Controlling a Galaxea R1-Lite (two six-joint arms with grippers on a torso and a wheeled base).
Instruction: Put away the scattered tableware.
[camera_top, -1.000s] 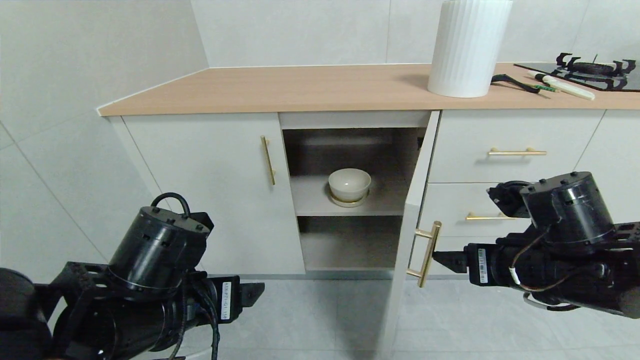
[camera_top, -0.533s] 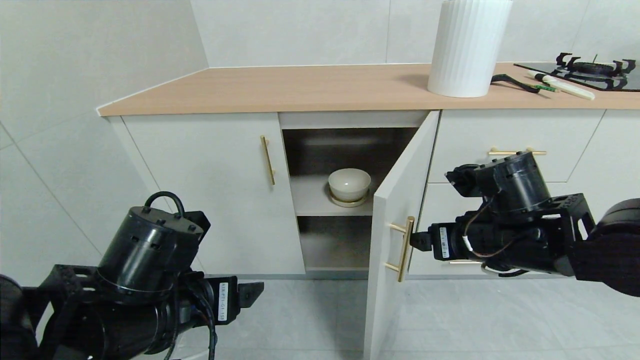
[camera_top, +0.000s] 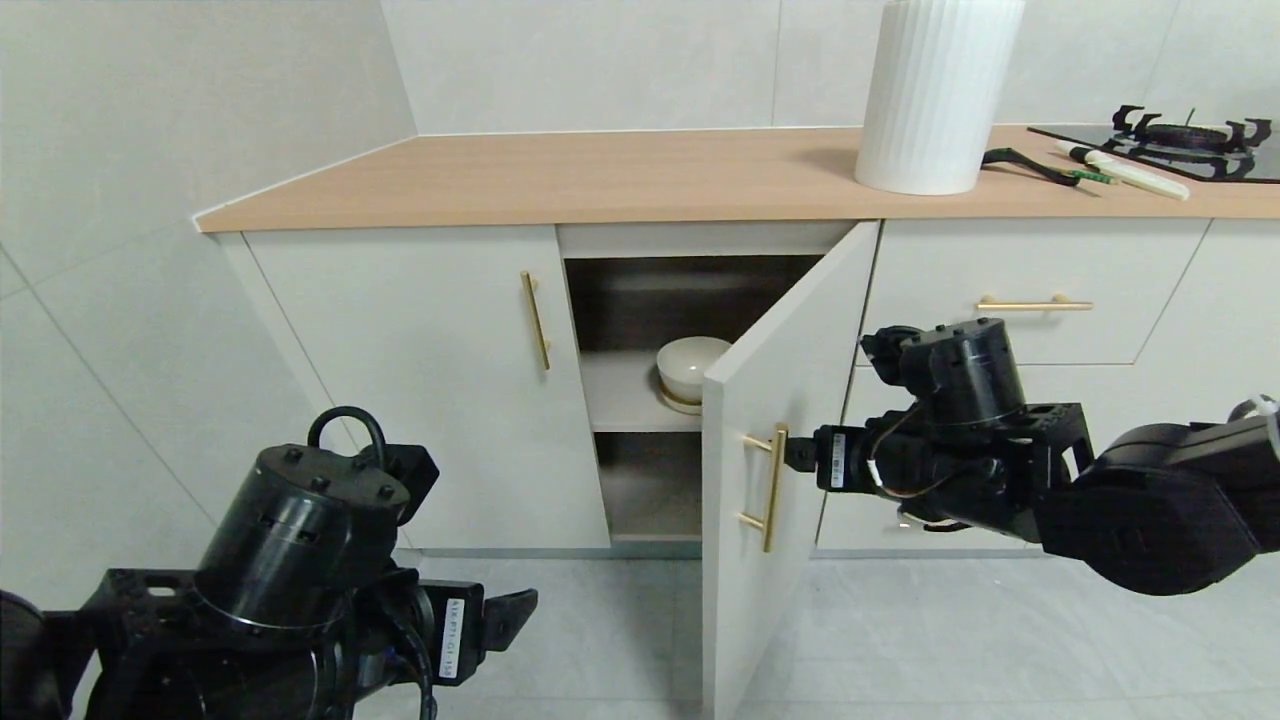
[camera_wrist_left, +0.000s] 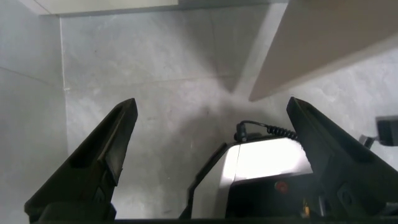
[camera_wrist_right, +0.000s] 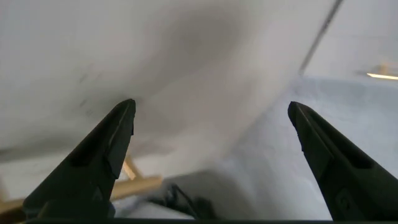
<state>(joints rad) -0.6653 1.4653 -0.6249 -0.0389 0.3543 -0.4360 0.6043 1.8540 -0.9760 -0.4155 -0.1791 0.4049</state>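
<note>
Facing a run of pale grey cabinets under a wooden countertop (camera_top: 600, 180), I have grey wall tiles behind and grey floor tiles (camera_top: 900, 640) below. On the counter stand a tall white ribbed vase (camera_top: 935, 95), a black-handled tool (camera_top: 1030, 165), a white-and-green utensil (camera_top: 1120, 170) and, at the far right, a gas hob (camera_top: 1190, 135). To the right of the open compartment are drawers (camera_top: 1035, 290) with gold pulls; to its left is a shut door (camera_top: 400, 380).

My right gripper (camera_top: 795, 455) has its fingers spread wide, tips just beside the gold handle (camera_top: 765, 487) of the cabinet door (camera_top: 760, 400). My left gripper (camera_top: 515, 612) hangs low over the floor, fingers likewise spread and holding nothing.

A second ago that door stood nearly edge-on to me, with the whole compartment showing. Since then it has swung well toward closing, and my right arm has travelled leftward with it. My left arm has barely shifted.

The bowl (camera_top: 685, 362) sits on the upper shelf (camera_top: 625, 395) inside the cabinet, resting on a small gold-rimmed plate (camera_top: 672, 402). It was fully in view before; now the door's edge covers its right part. It stands upright, mouth facing up, and being round it favours no direction along the shelf.
</note>
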